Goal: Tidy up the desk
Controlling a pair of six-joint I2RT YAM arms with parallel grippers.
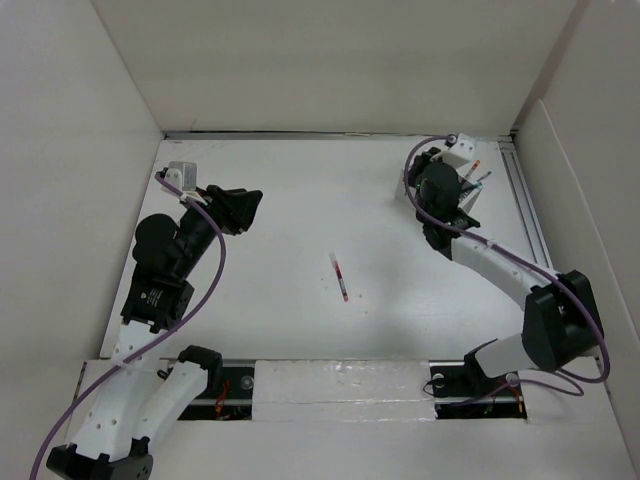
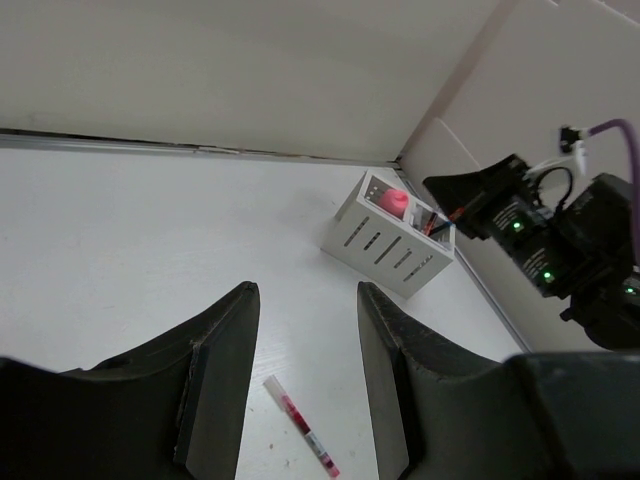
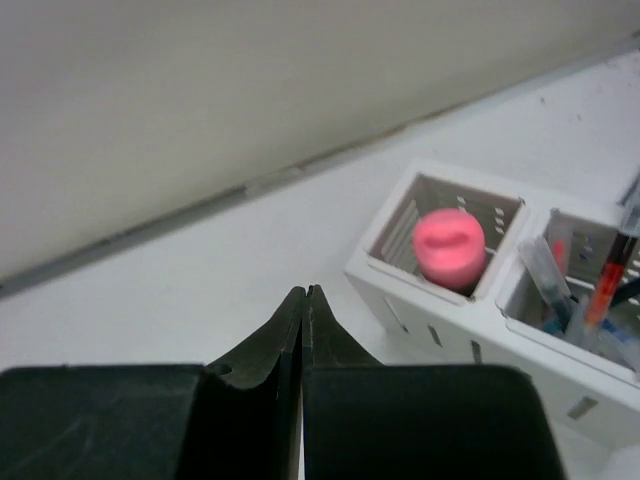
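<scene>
- The desk (image 1: pixel 290 190) is the broad white tabletop filling the middle of the top view. It is boxed in by white walls (image 1: pixel 330 60) at the back and on both sides, with your two arm bases at its near edge.
- A metal rail (image 1: pixel 527 210) runs along the desk's right edge, beside the right wall.
- One slim pen (image 1: pixel 340 276), white with a red section, lies flat near the middle of the desk, well apart from both arms.
- A small white slotted organizer (image 3: pixel 455 320) stands on the desk at the far right corner, near the rail.
- One of its compartments holds a pink rounded object (image 3: pixel 449 244). The neighbouring compartment holds several writing tools (image 3: pixel 603 290) standing tilted. Their exact types cannot be made out.
- Your right gripper (image 3: pixel 303 296) has its fingers pressed tight together with nothing between them. It sits close to the organizer, which lies ahead and to the right of the tips. It does not touch the box.
- Your left gripper (image 2: pixel 305 300) is at the far left of the desk, above the surface, pointing towards the middle. Its fingers stand apart with a clear gap and grip nothing. In its wrist view the pen shows on the desk through that gap.
</scene>
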